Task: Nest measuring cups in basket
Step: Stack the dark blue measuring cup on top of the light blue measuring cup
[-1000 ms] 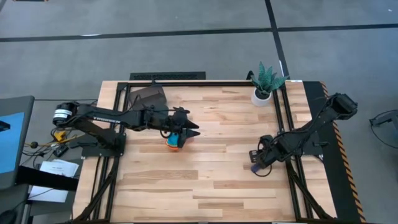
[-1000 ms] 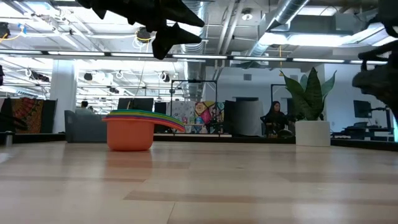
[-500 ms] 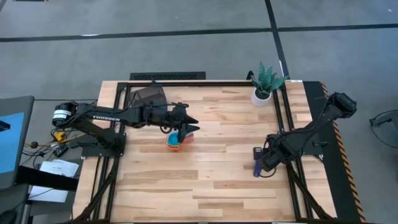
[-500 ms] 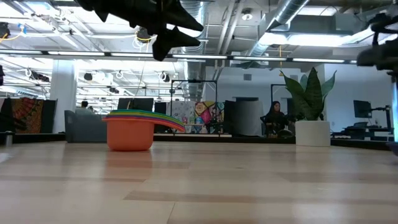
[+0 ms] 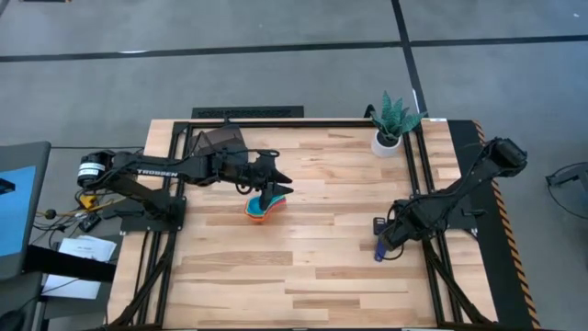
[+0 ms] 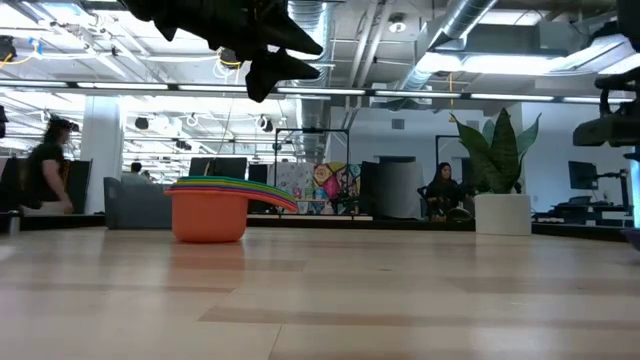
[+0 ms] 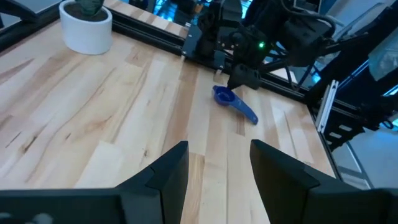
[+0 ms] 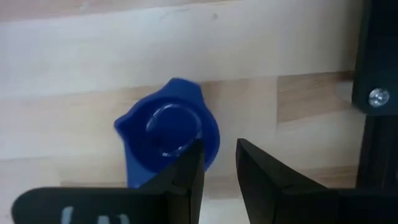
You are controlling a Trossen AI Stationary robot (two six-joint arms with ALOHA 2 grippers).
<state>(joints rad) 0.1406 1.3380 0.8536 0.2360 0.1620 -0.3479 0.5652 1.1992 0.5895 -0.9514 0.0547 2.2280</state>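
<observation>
A stack of nested measuring cups (image 5: pixel 258 210), orange at the bottom with coloured rims above (image 6: pixel 208 210), rests on its base at mid-table. My left gripper (image 5: pixel 278 191) hangs open well above the stack (image 7: pixel 217 149), with nothing between its fingers. The dark basket (image 5: pixel 219 142) stands at the far left, partly under the left arm. A dark blue measuring cup (image 8: pixel 165 134) lies alone on the wood near the right edge (image 5: pixel 378 246). My right gripper (image 8: pixel 219 146) points down over this cup's bowl rim, its fingers a little apart with bare wood between them. My right gripper stands over the near rim of the dark blue cup's bowl (image 8: pixel 208 140), coming from above. One finger (image 8: pixel 186 171) covers that rim. Whether it touches the cup, I cannot tell. The cup lies flat on the table.
A white plant pot (image 5: pixel 387 141) stands at the far right. Black frame rails run along the table's right edge (image 7: pixel 205 46). Bare wood lies between the stack and the blue cup. People show in the room behind (image 6: pixel 45 180).
My left gripper has drifted a little toward the far edge above the stack, staying open. My right gripper has rolled about its downward axis over the dark blue cup, and more of the cup's handle now shows beside it.
</observation>
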